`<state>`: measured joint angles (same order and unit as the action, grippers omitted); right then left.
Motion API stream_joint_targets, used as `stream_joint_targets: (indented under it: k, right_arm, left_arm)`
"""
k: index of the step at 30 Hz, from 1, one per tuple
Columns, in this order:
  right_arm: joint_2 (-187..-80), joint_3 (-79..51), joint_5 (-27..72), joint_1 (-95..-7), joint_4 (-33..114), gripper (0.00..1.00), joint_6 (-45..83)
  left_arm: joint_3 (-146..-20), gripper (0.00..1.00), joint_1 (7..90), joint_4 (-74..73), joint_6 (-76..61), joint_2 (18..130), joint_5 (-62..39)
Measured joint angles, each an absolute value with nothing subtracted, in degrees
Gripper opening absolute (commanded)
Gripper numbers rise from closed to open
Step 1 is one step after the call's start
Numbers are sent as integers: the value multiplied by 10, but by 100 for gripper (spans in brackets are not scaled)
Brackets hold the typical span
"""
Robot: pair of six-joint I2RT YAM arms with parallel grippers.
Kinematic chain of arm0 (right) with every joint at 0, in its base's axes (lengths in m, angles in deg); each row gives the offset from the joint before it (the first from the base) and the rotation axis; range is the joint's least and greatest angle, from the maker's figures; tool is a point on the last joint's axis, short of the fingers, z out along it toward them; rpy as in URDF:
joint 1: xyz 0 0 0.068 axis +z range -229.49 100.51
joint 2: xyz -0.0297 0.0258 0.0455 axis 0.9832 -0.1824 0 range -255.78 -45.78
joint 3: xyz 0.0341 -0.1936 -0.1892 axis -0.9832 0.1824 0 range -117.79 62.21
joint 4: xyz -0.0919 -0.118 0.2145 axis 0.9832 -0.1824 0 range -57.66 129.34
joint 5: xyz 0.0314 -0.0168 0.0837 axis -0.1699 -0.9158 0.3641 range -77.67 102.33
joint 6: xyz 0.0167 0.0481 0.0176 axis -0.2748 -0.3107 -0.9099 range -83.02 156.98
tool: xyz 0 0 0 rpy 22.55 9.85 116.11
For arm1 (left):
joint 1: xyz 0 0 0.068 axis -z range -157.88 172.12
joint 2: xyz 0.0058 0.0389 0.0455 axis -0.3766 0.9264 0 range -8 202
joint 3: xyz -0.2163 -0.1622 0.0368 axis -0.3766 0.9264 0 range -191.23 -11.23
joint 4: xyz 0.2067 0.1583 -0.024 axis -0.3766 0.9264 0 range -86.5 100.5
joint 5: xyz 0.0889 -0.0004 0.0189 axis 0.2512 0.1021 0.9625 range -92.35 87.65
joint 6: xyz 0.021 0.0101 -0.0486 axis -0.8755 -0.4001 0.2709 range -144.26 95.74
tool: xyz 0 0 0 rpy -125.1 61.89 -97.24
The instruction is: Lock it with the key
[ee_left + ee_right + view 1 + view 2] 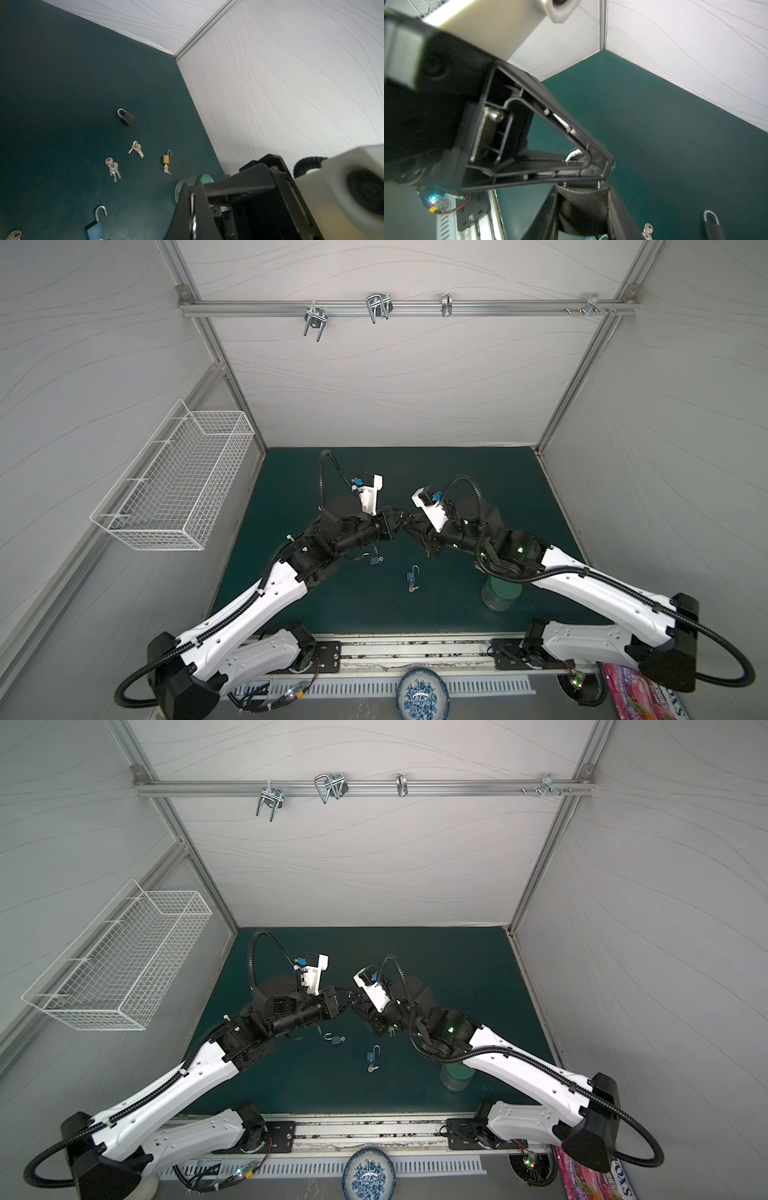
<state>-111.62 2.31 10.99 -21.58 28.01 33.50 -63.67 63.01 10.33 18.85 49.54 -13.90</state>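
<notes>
Above the middle of the green mat my two grippers meet tip to tip. The left gripper [392,522] [192,187] is shut on a thin silver shackle [575,155]. That shackle belongs to a dark padlock [581,207], whose body sits between the fingers of the right gripper [413,526] [582,186], touching both. Loose key bunches [135,148] [113,169] lie on the mat. No key shows in the held padlock.
On the mat lie a shut black padlock [126,116], a gold padlock [166,159] with its shackle open and keys hanging from it, and an open blue padlock [94,228] [375,560]. A green-lidded jar [500,593] stands under the right arm. A wire basket [174,485] hangs on the left wall.
</notes>
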Motion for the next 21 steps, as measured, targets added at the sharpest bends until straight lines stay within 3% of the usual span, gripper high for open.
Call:
stream_joint_targets:
  k: [1, 3, 5, 8, 9, 15, 21]
  right_arm:
    - [-1116, 25, 111, -216, 280, 11, 335]
    - [-1116, 27, 111, -216, 279, 6, 333]
    - [-1115, 31, 112, -216, 277, 1, 329]
    - [-1108, 45, 108, -219, 271, 0, 322]
    - [-1105, 51, 107, -223, 267, 0, 320]
    - [-1093, 102, 113, -296, 239, 0, 293]
    - [-1162, 95, 120, -365, 201, 0, 286]
  left_arm:
    - [-633, 0, 631, 100, 189, 494, -139]
    - [-629, 28, 631, 98, 187, 493, -139]
    - [-629, 62, 631, 96, 180, 492, -136]
    - [-629, 95, 631, 105, 166, 484, -122]
    - [-629, 99, 631, 110, 160, 481, -116]
    - [-630, 99, 625, 168, 119, 458, -66]
    - [-610, 99, 584, 193, 118, 454, -66]
